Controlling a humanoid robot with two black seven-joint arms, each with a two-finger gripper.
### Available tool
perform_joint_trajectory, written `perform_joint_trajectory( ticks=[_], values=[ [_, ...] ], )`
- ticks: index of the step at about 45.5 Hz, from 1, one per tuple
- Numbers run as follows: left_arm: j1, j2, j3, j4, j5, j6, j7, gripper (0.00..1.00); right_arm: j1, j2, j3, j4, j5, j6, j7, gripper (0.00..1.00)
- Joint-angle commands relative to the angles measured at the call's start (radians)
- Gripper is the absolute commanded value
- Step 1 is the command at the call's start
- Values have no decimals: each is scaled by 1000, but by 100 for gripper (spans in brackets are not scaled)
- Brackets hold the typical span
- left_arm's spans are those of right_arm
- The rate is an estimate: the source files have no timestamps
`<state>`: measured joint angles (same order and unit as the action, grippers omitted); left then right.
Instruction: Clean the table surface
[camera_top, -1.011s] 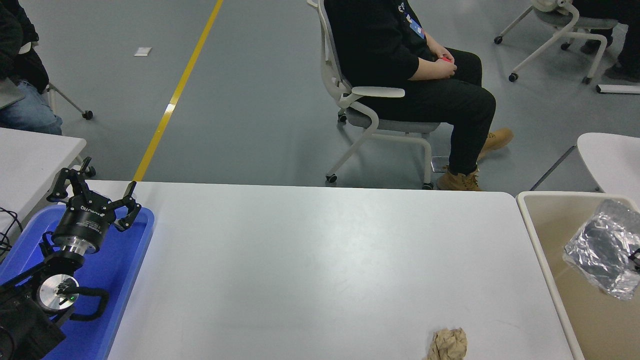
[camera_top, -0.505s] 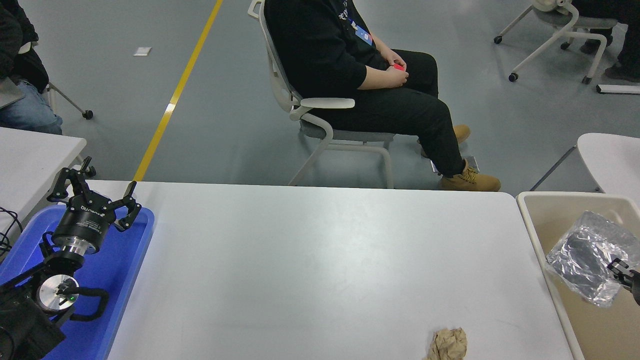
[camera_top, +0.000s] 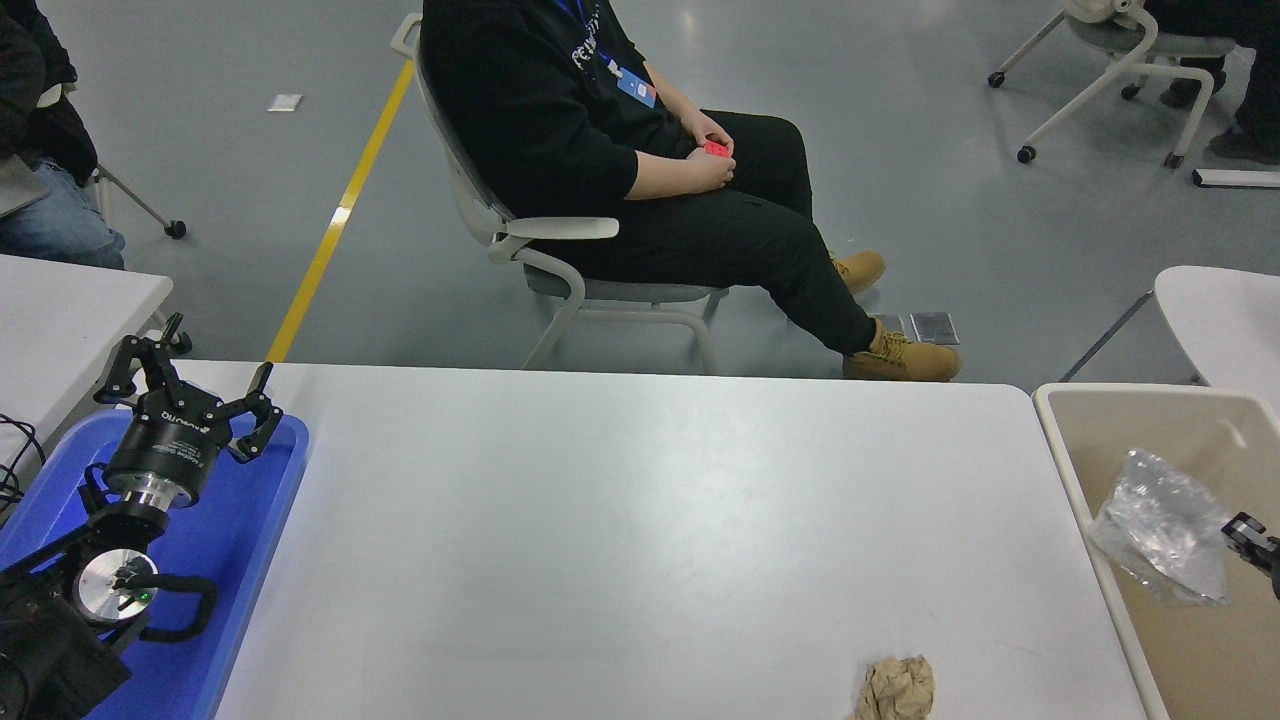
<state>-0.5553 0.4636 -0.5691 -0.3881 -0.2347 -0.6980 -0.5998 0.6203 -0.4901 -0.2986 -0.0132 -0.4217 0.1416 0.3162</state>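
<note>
The tabletop fills the middle of the head view, wide and white, and is nearly bare: the one thing left on it is a crumpled brown paper ball near its near edge, toward the right. Just past the tabletop's right end stands a beige bin, and over it hangs or falls a crinkled clear plastic wrapper. The right gripper shows only as a small black tip at the right edge of the picture, over the bin and touching or just beside the wrapper; I cannot tell whether its fingers grip the wrapper or have let go of it. The left gripper is parked at the lower left over a blue tray, its fingers spread apart and holding nothing. A person sits on a chair beyond the far edge, clear of the work. The step in hand looks like dropping the wrapper into the bin. If the wrapper is free, the next move calls for the right arm to come out of the bin, swing left and toward the near edge, come down over the paper ball with fingers apart, and close on it. The ball is light and soft, so a gentle pinch should do, but it lies near the edge and could be nudged off.
</note>
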Motion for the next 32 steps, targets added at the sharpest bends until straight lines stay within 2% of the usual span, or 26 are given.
perform_joint_trajectory(
  ticks=[1, 11, 19, 32],
  values=[
    [0, 0, 0, 0, 0, 0, 0, 100, -1, 1, 1, 1, 1, -56, 0, 43],
    [0, 0, 0, 0, 0, 0, 0, 100, 2, 4, 3, 12, 18, -166, 3, 95],
    [0, 0, 0, 0, 0, 0, 0, 100, 25, 4, 4, 16, 31, -200, 6, 96],
    [0, 0, 0, 0, 0, 0, 0, 100, 150, -2, 53, 16, 31, -189, 1, 98]
  ],
)
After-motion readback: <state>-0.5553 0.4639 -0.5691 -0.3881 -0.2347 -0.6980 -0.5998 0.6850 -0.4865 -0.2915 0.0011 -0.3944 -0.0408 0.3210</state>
